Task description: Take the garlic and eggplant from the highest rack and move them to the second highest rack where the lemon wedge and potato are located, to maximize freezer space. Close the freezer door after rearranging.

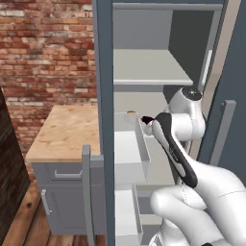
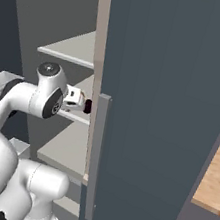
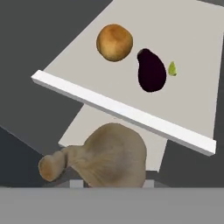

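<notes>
Pinching the lumpy grey-beige garlic bulb (image 3: 111,155) in my gripper (image 3: 111,186) just short of the flat light-grey shelf (image 3: 127,113) bearing the glossy purple eggplant (image 3: 151,71), I risk clipping its front lip and dropping it.

The eggplant (image 3: 151,71) is glossy and smooth; the potato (image 3: 114,42) is matt and faintly mottled. The garlic (image 3: 111,158) has a dull, papery-looking skin, perhaps slightly ridged. The second highest rack (image 3: 87,70) is flat matt grey, like plastic. The bench (image 1: 67,129) top is pale grained wood beside a rough brick wall (image 1: 48,53).
</notes>
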Controlling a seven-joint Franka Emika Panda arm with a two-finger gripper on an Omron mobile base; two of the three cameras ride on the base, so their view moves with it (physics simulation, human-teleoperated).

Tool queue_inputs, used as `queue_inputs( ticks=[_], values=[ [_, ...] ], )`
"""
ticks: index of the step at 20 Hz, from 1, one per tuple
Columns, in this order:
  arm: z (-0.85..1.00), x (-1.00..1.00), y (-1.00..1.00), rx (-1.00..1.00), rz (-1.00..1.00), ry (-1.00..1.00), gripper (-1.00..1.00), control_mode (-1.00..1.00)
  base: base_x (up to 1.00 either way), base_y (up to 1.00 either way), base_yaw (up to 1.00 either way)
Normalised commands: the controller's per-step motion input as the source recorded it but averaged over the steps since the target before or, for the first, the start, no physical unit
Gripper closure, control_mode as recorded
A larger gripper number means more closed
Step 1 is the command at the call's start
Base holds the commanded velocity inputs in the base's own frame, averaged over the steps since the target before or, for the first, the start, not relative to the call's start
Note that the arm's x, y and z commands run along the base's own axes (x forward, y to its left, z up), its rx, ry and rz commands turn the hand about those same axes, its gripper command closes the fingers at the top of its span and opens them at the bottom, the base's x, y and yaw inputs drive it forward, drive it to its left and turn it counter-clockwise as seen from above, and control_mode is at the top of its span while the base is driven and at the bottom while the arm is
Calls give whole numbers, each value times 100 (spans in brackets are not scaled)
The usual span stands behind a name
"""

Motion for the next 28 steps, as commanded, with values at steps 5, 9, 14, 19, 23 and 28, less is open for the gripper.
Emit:
queue_inputs(
  ticks=[5, 9, 14, 19, 23, 28],
  values=[
    [-35, 54, -8, 5, -5, 0, 100, -100, 0, 0, 0],
    [-2, 41, -3, 10, -8, 0, 100, -100, 0, 0, 0],
    [-1, 49, 0, 6, -11, 0, 100, -100, 0, 0, 0],
    [-19, 60, 0, 0, -13, 0, 100, -100, 0, 0, 0],
    [-16, 54, 0, 0, -12, 0, 100, -100, 0, 0, 0],
    [-13, 49, 0, 0, -8, 0, 100, -100, 0, 0, 0]
  ],
)
